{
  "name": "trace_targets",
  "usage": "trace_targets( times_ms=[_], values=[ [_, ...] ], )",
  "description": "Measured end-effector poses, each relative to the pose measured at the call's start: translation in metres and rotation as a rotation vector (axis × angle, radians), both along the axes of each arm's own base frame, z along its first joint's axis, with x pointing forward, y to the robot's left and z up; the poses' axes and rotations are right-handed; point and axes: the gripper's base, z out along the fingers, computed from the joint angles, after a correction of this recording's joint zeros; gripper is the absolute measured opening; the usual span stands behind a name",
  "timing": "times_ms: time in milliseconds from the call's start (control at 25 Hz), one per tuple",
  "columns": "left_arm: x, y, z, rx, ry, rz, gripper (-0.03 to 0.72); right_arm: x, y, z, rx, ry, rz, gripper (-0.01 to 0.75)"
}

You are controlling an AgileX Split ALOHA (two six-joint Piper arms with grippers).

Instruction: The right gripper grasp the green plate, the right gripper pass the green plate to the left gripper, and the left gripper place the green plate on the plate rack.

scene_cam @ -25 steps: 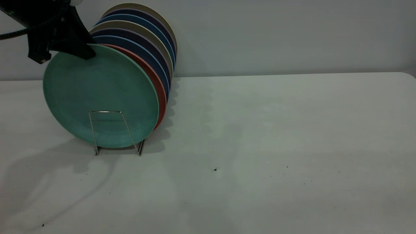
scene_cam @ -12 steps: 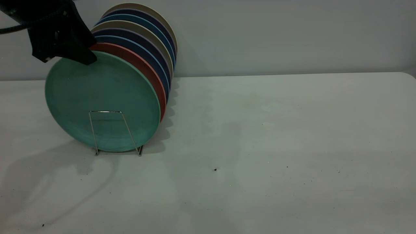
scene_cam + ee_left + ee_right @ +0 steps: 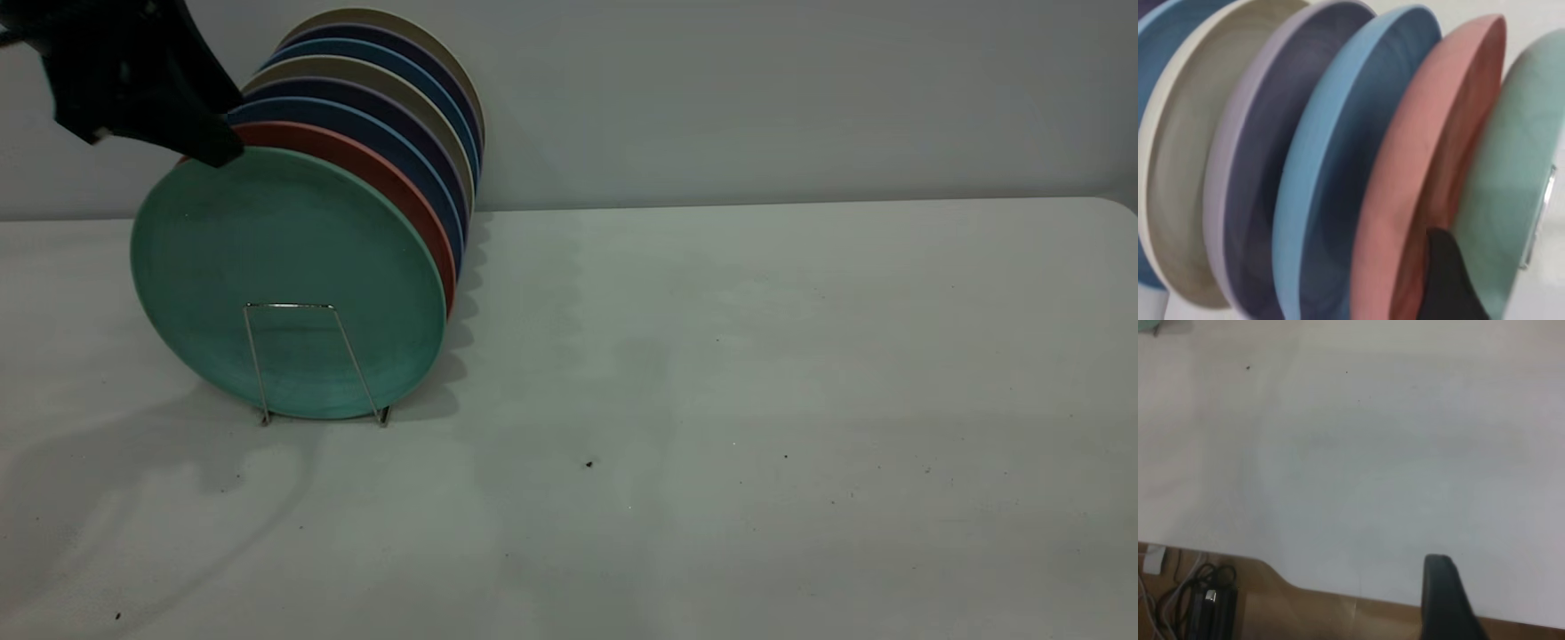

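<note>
The green plate (image 3: 284, 276) stands upright in the front slot of the plate rack (image 3: 304, 307), leaning back on the salmon-pink plate (image 3: 396, 187). My left gripper (image 3: 209, 151) is at the plate's upper left rim, open. In the left wrist view one black finger (image 3: 1448, 280) sits between the salmon plate (image 3: 1431, 133) and the back of the green plate (image 3: 1518, 153); the other finger is out of view. A rack wire (image 3: 1541, 213) shows past the plate. Of the right gripper only one black finger (image 3: 1441, 593) shows, above the table's near edge, holding nothing.
Behind the salmon plate stand several more plates, blue (image 3: 418, 169), dark purple and cream (image 3: 444, 133), packed close. The white table (image 3: 756, 356) stretches to the right of the rack. Cables (image 3: 1198, 600) lie on the floor beyond the table edge.
The green plate has sunk lower and settled into the rack. The left gripper has moved up and to the left, and its finger now covers less of the plate's face.
</note>
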Motion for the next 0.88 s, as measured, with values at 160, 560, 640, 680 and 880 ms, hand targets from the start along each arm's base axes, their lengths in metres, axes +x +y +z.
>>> trace_targets(
  times_ms=[160, 560, 640, 680, 880],
  values=[
    [-0.012, 0.0, 0.028, -0.022, -0.024, 0.03, 0.468, 0.0, -0.001, 0.0, -0.007, 0.001, -0.001, 0.446],
    [-0.086, -0.005, 0.126, -0.212, 0.035, 0.247, 0.468, -0.004, -0.012, -0.009, -0.128, 0.053, 0.08, 0.446],
    [-0.103, -0.004, 0.139, -0.235, 0.073, 0.307, 0.468, -0.002, -0.014, -0.019, -0.141, 0.084, 0.08, 0.446],
    [-0.112, -0.004, 0.146, -0.246, 0.092, 0.341, 0.468, 0.0, -0.014, -0.025, -0.14, 0.096, 0.071, 0.446],
    [-0.157, 0.0, 0.171, -0.291, 0.182, 0.51, 0.468, 0.008, -0.015, -0.035, -0.125, 0.061, 0.042, 0.446]
  ],
)
